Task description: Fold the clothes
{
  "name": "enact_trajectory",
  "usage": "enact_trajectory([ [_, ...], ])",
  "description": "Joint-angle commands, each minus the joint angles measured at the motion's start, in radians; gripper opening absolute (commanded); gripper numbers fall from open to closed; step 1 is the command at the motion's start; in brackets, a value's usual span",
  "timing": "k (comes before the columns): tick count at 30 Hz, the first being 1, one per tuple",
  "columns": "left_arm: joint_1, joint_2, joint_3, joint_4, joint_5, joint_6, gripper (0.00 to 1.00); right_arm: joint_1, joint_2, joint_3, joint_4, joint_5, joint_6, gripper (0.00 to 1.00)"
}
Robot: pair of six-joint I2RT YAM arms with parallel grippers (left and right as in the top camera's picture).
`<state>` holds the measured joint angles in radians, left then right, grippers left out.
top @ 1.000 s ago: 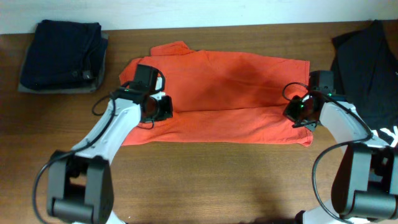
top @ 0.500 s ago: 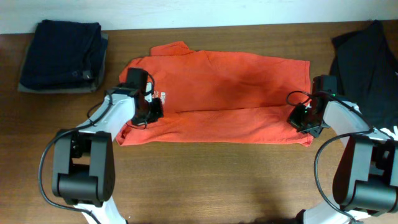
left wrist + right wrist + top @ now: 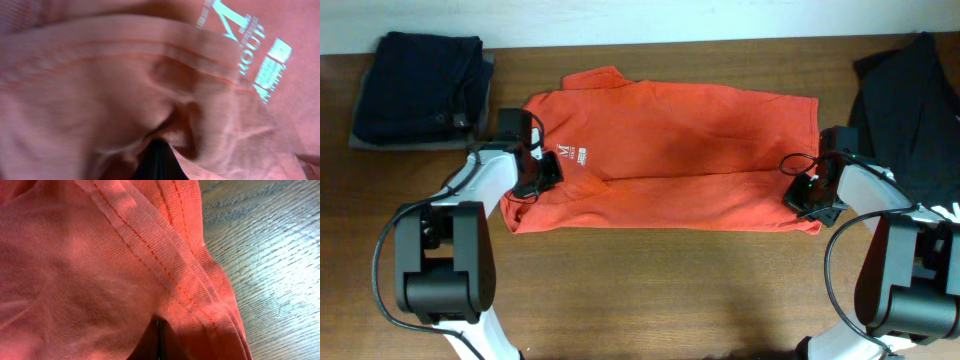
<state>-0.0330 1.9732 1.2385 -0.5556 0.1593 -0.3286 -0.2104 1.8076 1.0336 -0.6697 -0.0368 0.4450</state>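
The red-orange T-shirt (image 3: 670,160) lies crosswise in the middle of the table, its lower part folded up along a crease. White lettering (image 3: 571,156) shows near its left end. My left gripper (image 3: 534,172) is shut on cloth at the shirt's left edge. In the left wrist view the cloth (image 3: 125,90) fills the frame, bunching over the dark shut tips (image 3: 157,161), with the lettering (image 3: 250,50) at upper right. My right gripper (image 3: 808,192) is shut on the shirt's right edge. In the right wrist view the stitched hem (image 3: 165,260) runs over the closed tips (image 3: 159,340).
A stack of dark navy folded garments (image 3: 420,88) sits at the back left corner. A black garment (image 3: 910,110) lies at the right edge, close behind my right arm. Bare wooden table (image 3: 660,290) stretches in front of the shirt, also seen as table (image 3: 270,255) beside the hem.
My left gripper has drawn leftward with the cloth, uncovering the white lettering. The right gripper has shifted slightly outward and toward the front, still holding the right edge.
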Motion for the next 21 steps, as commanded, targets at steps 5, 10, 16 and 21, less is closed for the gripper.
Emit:
enact_trajectory([
  [5,0.06,0.018,0.006,0.021,-0.077,0.036,0.01,-0.086,0.061,-0.018,-0.035,0.083,0.015,0.04],
  [10,0.08,0.018,0.006,0.046,-0.082,0.039,0.01,-0.107,0.061,-0.018,-0.061,0.105,0.015,0.04],
  [16,0.101,0.017,0.013,0.044,-0.082,0.04,0.01,-0.104,0.061,-0.018,-0.083,0.138,0.015,0.04],
  [21,0.101,-0.006,0.097,-0.034,-0.103,0.053,0.01,-0.119,0.037,0.027,-0.141,0.18,0.037,0.04],
])
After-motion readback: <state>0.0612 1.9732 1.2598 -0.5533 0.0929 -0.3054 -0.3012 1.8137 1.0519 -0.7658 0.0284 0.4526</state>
